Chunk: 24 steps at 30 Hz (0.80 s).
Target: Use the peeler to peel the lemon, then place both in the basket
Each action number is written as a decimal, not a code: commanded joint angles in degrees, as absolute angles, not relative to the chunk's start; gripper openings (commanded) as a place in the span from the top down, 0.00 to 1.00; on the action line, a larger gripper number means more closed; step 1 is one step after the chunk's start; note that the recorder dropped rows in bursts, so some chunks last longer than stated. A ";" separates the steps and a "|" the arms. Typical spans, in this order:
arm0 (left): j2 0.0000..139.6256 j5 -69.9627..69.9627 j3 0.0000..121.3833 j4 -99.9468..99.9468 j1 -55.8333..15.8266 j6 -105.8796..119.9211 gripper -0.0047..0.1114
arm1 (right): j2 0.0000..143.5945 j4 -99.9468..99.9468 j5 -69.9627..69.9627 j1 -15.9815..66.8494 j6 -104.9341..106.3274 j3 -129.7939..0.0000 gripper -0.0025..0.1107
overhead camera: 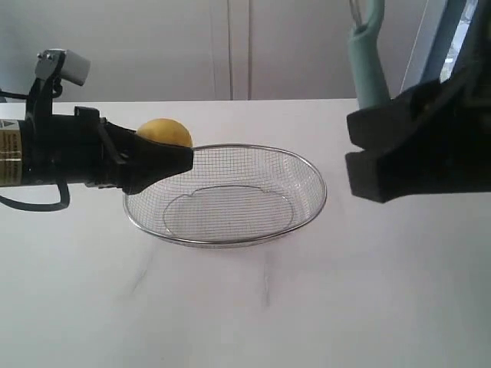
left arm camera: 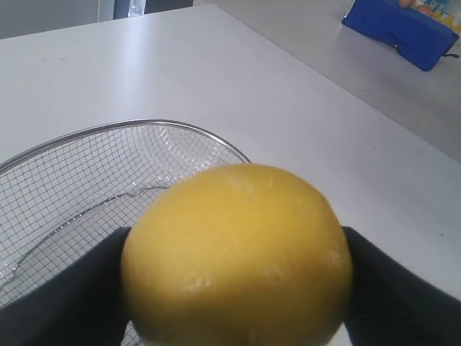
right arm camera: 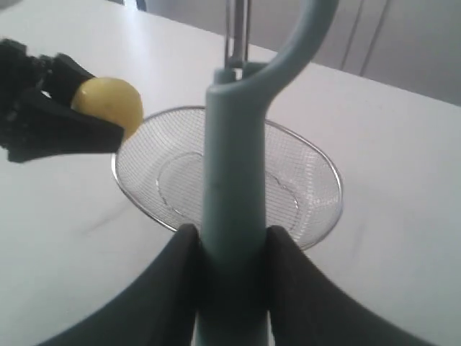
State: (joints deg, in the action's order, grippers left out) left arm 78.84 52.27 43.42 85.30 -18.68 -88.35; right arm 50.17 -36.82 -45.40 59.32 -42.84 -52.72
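My left gripper (overhead camera: 180, 159) is shut on the yellow lemon (overhead camera: 164, 133), holding it over the left rim of the wire mesh basket (overhead camera: 311, 172). The lemon (left arm camera: 236, 254) fills the left wrist view, pinched between two black fingers (left arm camera: 65, 288), with the basket (left arm camera: 108, 130) behind it. My right gripper (right arm camera: 230, 241) is shut on the handle of the pale teal peeler (right arm camera: 234, 166), which stands upright with its head and blade at the top. In the exterior view the peeler (overhead camera: 370, 65) rises above the right gripper (overhead camera: 360, 153), to the right of the basket. The lemon (right arm camera: 108, 102) and basket (right arm camera: 324, 209) also show in the right wrist view.
The white table (overhead camera: 245, 307) carries the basket, whose inside holds nothing. A blue object (left arm camera: 403, 29) lies at the far side in the left wrist view. White cabinet doors (overhead camera: 230, 46) stand behind the table.
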 commanded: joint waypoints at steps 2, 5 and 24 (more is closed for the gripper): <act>78.43 52.27 43.45 88.42 -18.66 -88.65 0.96 | 54.46 -42.83 -45.18 59.31 -46.28 -52.59 0.98; 78.43 50.18 43.45 91.84 -18.66 -90.21 0.96 | 56.51 -43.59 -44.16 59.31 -48.27 -52.59 0.98; 70.68 31.57 45.11 99.95 -18.66 -107.37 0.96 | 69.27 -32.65 -44.05 44.21 -31.04 -63.76 0.98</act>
State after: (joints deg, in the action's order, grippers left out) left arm 73.54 34.49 43.75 99.05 -18.68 -104.60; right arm 67.21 -36.65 -44.47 46.59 -37.15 -61.46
